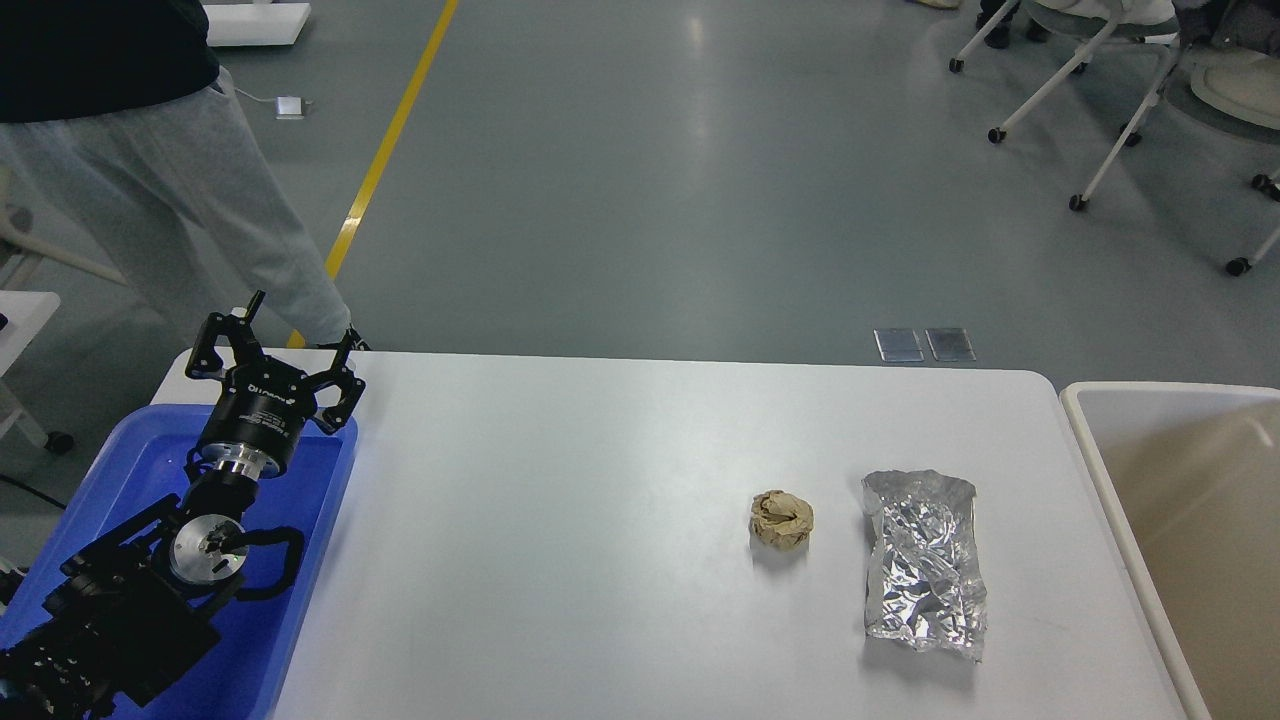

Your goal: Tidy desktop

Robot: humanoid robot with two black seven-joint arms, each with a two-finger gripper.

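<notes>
The white desktop (560, 520) fills the middle of the head view. A crumpled brown paper ball (781, 518) lies on it right of centre. A crinkled silver foil bag (923, 563) lies flat just right of the ball. My left gripper (296, 328) is open and empty, raised over the far end of the blue bin (320, 520) at the desktop's left edge, far from both items. My right arm and gripper are out of view.
A beige white-rimmed bin (1180, 500) stands at the desktop's right edge. A person in grey trousers (190, 190) stands beyond the far left corner. Wheeled chairs (1100, 80) stand at the back right. A yellow floor line (390, 140) runs behind the table.
</notes>
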